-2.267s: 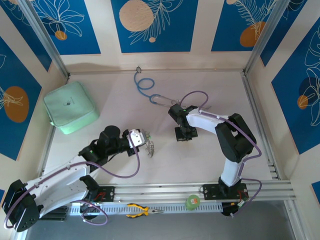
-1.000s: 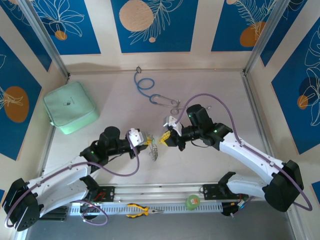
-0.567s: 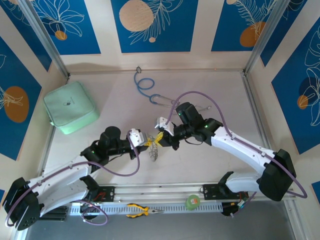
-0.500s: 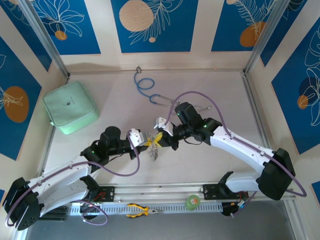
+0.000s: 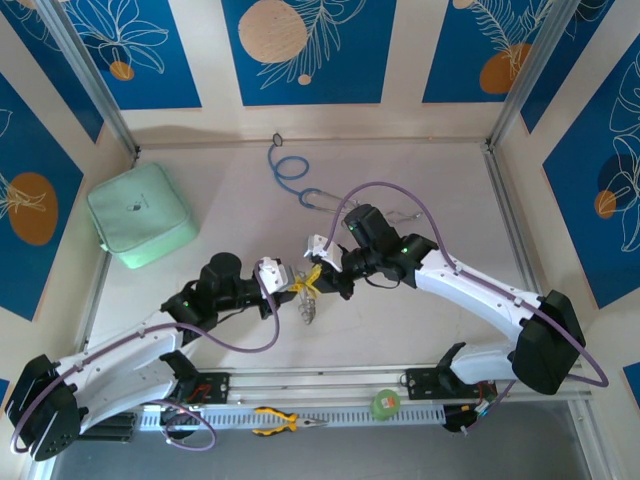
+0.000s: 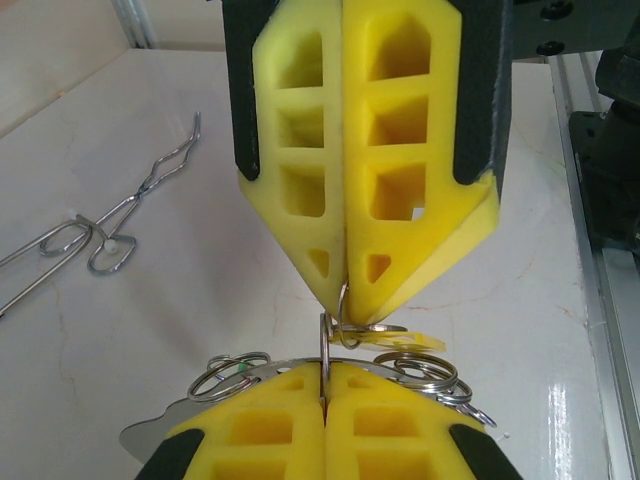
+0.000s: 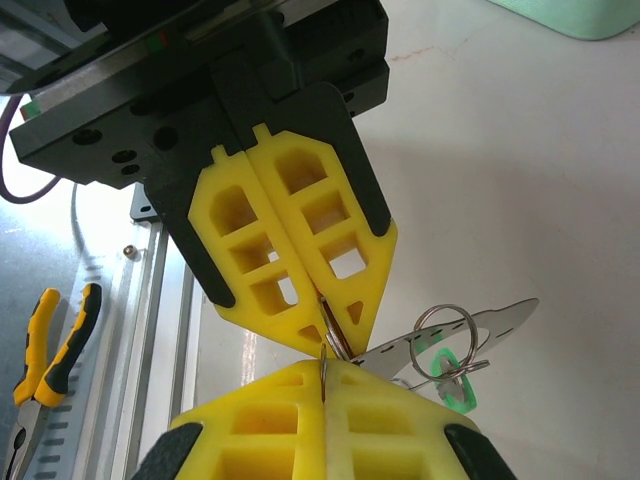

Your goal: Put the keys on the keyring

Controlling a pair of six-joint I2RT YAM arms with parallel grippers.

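L claw (image 6: 323, 372): jaws fully closed, pinching keyring (image 6: 250, 368) edge.
R claw (image 7: 325, 366): closed on yellow key (image 6: 402, 341) ring, tips touching L's.
Top cam: claws tip-to-tip mid-table (image 5: 230, 190), keyring dangling, open room all round.
R wrist: green key (image 7: 452, 388) hung on keyring; pliers (image 7: 60, 340) by rail.
Containers: mint pouch (image 5: 140, 215) far left, contents hidden.

- Left gripper (image 6: 325, 385), right gripper (image 6: 345, 285): yellow latticed pads, black housings.
- Keyring (image 7: 485, 322): pale silver, with silver wire rings.
- Keys (image 6: 405, 342): one yellow head. The green head (image 7: 447, 372) is apparently a key's, but it is half hidden by rings.
- Arms (image 5: 480, 290): white shells, black joints, purple cables.
- Pouch (image 5: 140, 215): mint green.
- Stethoscope (image 5: 290, 170): blue tubing, silver metal.
- Pliers (image 5: 275, 422): yellow and black handles.
- Disc (image 5: 386, 403): green.
- Table (image 5: 220, 200): pale pinkish white.
- Wall panels (image 5: 300, 50): deep blue, white line-drawn leaves, tan and orange circles, cream borders.
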